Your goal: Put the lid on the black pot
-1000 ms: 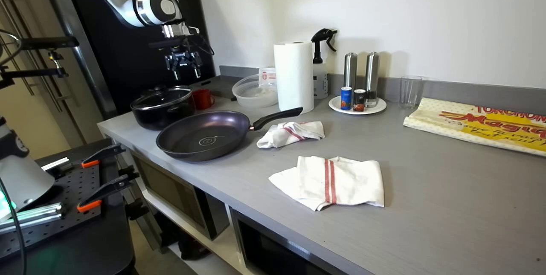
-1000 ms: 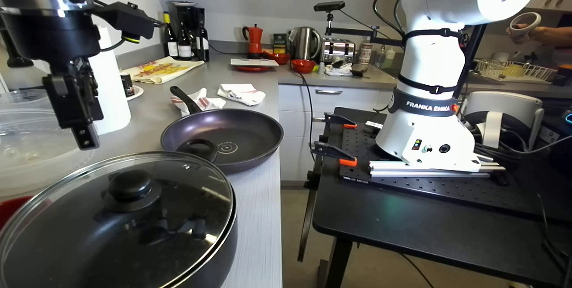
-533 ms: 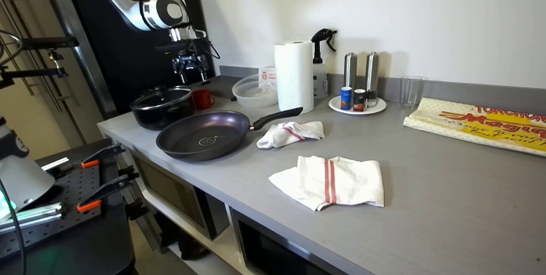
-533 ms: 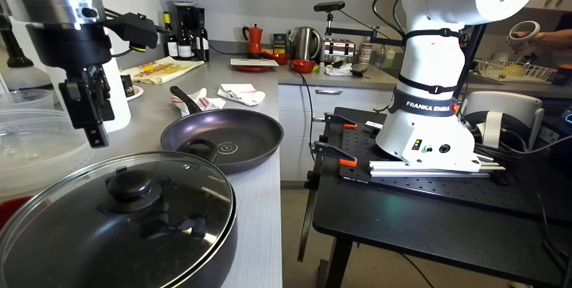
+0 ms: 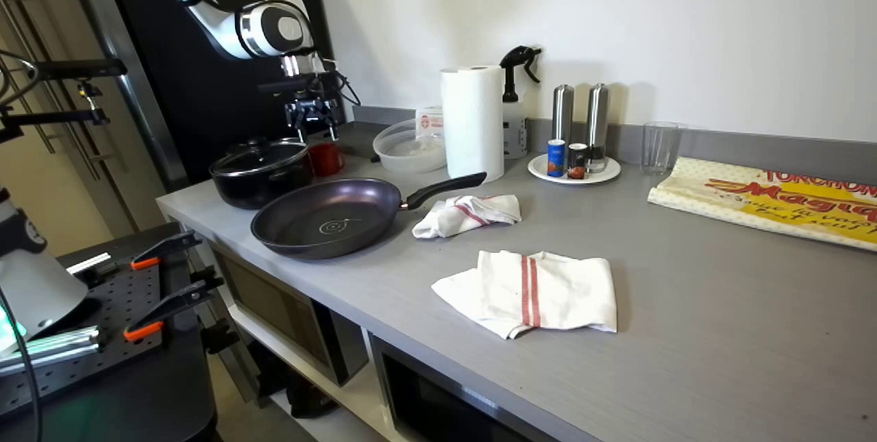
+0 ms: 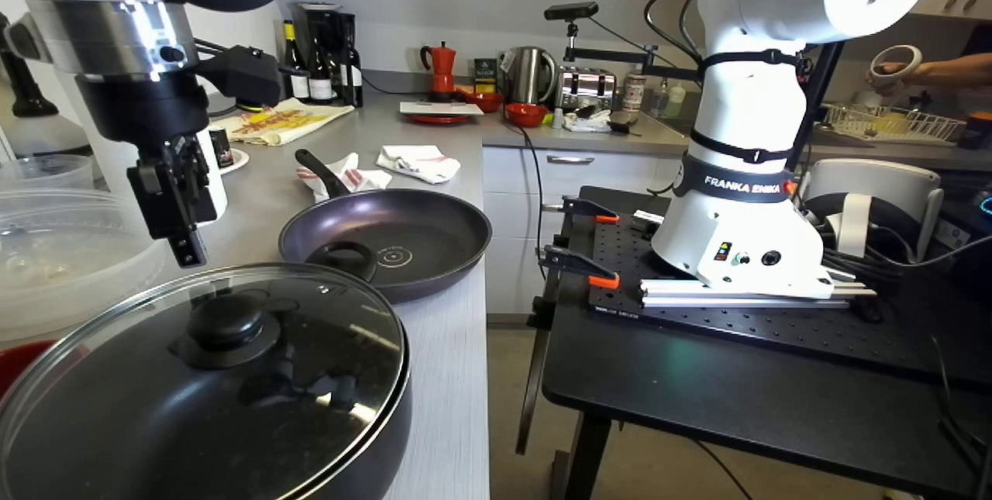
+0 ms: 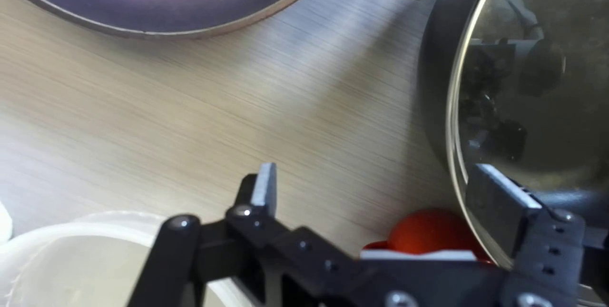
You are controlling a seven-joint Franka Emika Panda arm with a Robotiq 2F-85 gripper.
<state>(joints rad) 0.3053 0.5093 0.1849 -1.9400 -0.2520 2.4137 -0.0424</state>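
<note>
On the worktop (image 5: 712, 318), the lid (image 6: 205, 391) covers the black pot (image 5: 257, 190), so placing looks done, and the end effector (image 7: 376, 176), spread wide and empty, probably needs only to lift clear without nudging either.

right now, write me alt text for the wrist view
The open, empty gripper hangs above a counter; at right, a glass lid rests on a black pot. A frying pan shows top left, a clear container and red cup along the bottom.

Grey counter (image 5: 712, 332): black pot (image 5: 255, 187), frying pan (image 5: 330, 217), two striped cloths (image 5: 565, 291).
</note>
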